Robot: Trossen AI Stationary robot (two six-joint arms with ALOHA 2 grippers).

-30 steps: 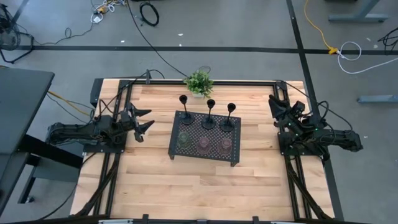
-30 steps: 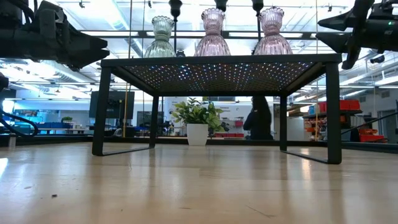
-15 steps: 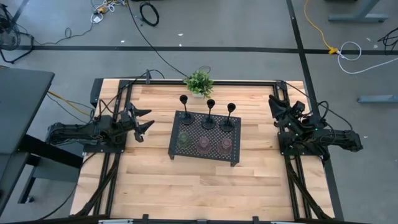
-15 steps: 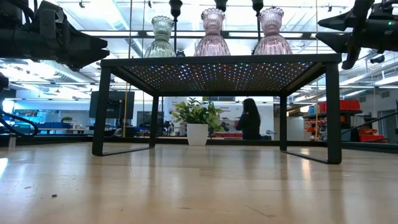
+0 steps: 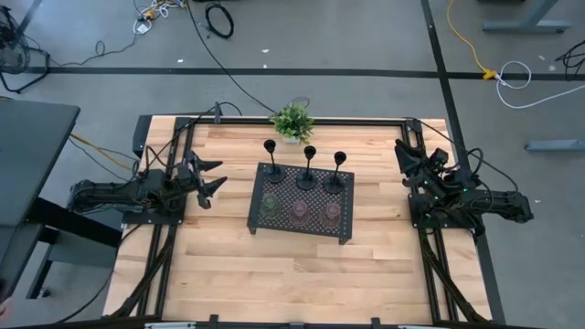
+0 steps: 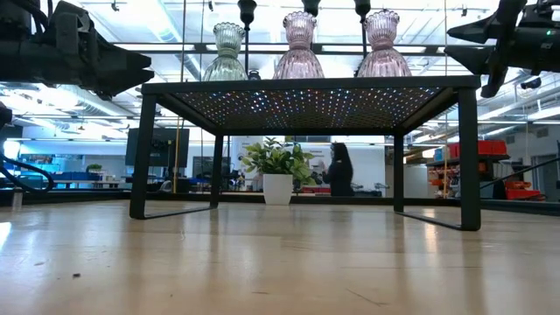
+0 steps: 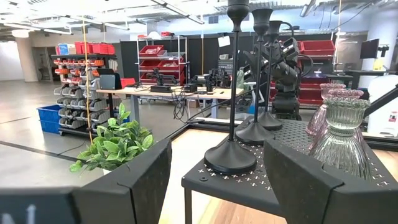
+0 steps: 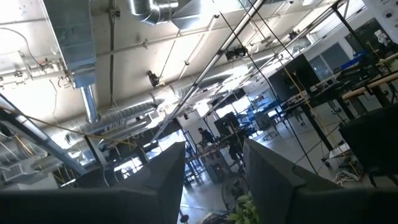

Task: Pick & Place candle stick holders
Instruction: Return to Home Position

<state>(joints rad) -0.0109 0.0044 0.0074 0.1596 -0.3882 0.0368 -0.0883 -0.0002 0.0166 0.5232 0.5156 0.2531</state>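
Note:
Three slim black stemmed candle stick holders (image 5: 309, 168) stand on their round bases along the far side of the black perforated tray (image 5: 260, 220). Three short glass cups (image 5: 300, 212), one greenish (image 6: 227, 52) and two pinkish (image 6: 299, 47), stand along its near side. My left gripper (image 5: 218, 177) is open and empty, level, to the left of the tray. In the left wrist view its fingers frame the nearest black holder (image 7: 231, 93). My right gripper (image 5: 406, 153) is open and empty at the table's right edge, tilted up.
A small green potted plant (image 5: 292, 122) stands at the table's far edge behind the tray. The tray is a raised stand on thin legs (image 6: 143, 153). Bare wood lies in front of the tray (image 5: 292, 274). A person (image 6: 338, 169) walks in the room far behind.

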